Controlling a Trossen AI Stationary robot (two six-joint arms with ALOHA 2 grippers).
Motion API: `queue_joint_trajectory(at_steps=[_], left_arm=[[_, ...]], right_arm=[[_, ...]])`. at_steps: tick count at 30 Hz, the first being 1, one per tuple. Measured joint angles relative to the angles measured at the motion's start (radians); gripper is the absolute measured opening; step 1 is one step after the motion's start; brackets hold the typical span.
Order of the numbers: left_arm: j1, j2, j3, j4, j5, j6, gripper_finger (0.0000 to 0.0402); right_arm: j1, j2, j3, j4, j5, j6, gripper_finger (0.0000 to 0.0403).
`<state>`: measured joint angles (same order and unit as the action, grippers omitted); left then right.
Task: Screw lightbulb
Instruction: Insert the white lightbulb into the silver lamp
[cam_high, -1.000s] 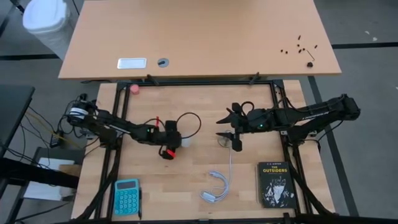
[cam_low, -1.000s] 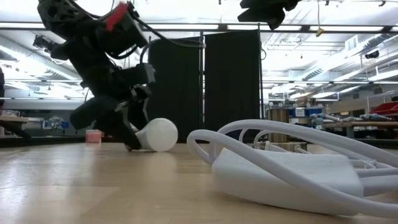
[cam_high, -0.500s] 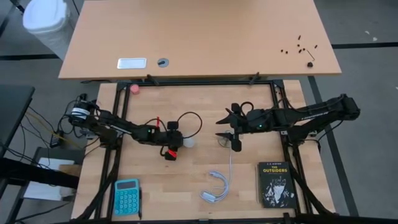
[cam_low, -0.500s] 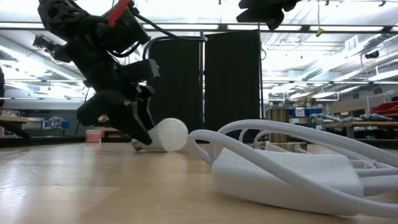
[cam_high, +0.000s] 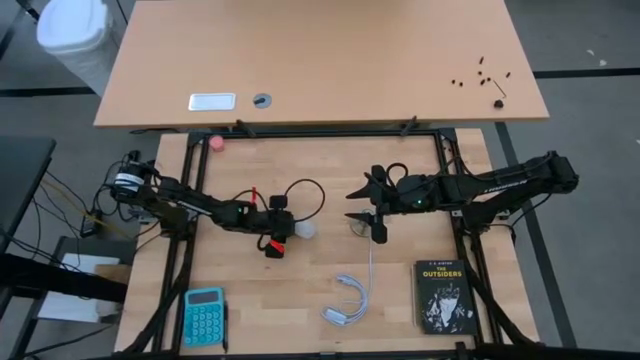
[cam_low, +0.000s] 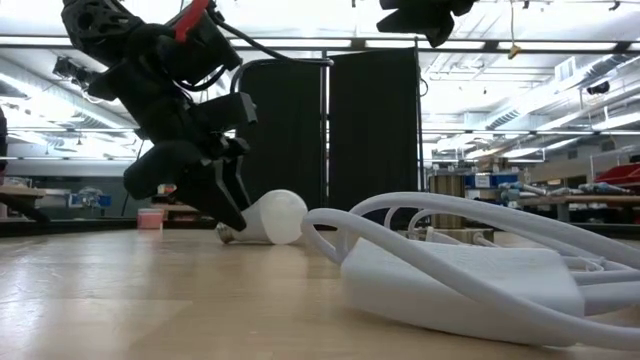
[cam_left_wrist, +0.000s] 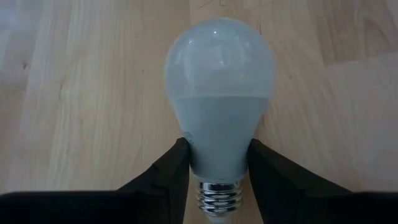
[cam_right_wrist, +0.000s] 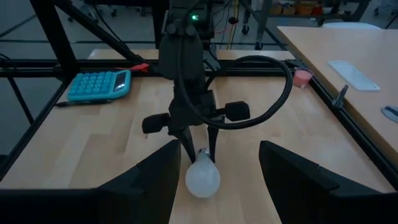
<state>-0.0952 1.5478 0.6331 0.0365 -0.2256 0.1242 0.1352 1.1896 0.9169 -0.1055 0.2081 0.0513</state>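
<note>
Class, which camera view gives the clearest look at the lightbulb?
The left wrist view: the lightbulb fills it, the left gripper pinching its neck above the screw base. The high view shows a small white dot; the low view the bulb side-on, partly behind the gripper's fingers; the right wrist view shows it small.

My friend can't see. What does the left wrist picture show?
A white lightbulb lies on a pale wooden table, with its round end pointing away from the camera. The left tool is shut on the bulb's narrow neck, just above the silver screw base.
</note>
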Motion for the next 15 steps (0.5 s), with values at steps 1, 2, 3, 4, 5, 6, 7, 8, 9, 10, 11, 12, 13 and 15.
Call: queue_joint_trajectory(at_steps=[1,2,3,4,5,6,7,8,9,10,11,12,13,15], left_arm=[[0.0,0.0,0.0,0.002,0.0,-0.001,0.0153],[0.0,0.0,0.0,0.007,0.0,-0.004,0.0153],[0.0,0.0,0.0,0.013,0.001,-0.005,0.0153],[0.0,0.001,-0.001,0.021,0.001,-0.005,0.0152],[0.0,0.002,-0.001,0.031,0.0,-0.005,0.0152],[0.0,0.002,-0.001,0.043,-0.002,-0.005,0.0152],[0.0,0.002,-0.001,0.054,-0.002,-0.005,0.0152],[0.0,0.002,-0.001,0.063,-0.006,-0.006,0.0152],[0.002,0.002,-0.001,0.071,-0.01,-0.006,0.0152],[0.002,0.002,-0.001,0.079,-0.018,-0.011,0.0152],[0.002,0.002,-0.001,0.089,-0.027,-0.019,0.0151],[0.003,0.002,-0.001,0.098,-0.038,-0.024,0.0151],[0.004,0.002,-0.001,0.104,-0.045,-0.028,0.0151],[0.003,0.002,-0.001,0.111,-0.058,-0.039,0.0151]], right_arm=[[0.0,0.0,0.0,0.001,0.0,0.0,0.0229],[0.0,0.0,0.0,0.001,0.0,0.0,0.0229],[0.0,0.0,0.0,0.0,0.0,0.001,0.0229],[0.0,0.0,0.0,0.0,0.0,0.004,0.0229],[0.0,0.0,0.0,0.001,0.0,0.006,0.0229],[0.0,0.0,0.0,0.001,0.0,0.007,0.0229],[0.0,0.0,0.0,0.0,0.0,0.008,0.0229],[0.0,0.0,0.0,0.0,0.0,0.008,0.0229],[0.0,0.0,0.0,0.0,0.0,0.009,0.0229],[0.0,-0.002,0.0,0.0,0.0,0.012,0.0229],[0.0,-0.002,0.0,0.0,0.0,0.016,0.0229],[0.0,-0.002,0.0,0.0,0.002,0.016,0.0229],[0.0,-0.002,0.0,0.0,0.004,0.016,0.0229],[0.0,-0.003,0.0,0.0,0.005,0.016,0.0229]])
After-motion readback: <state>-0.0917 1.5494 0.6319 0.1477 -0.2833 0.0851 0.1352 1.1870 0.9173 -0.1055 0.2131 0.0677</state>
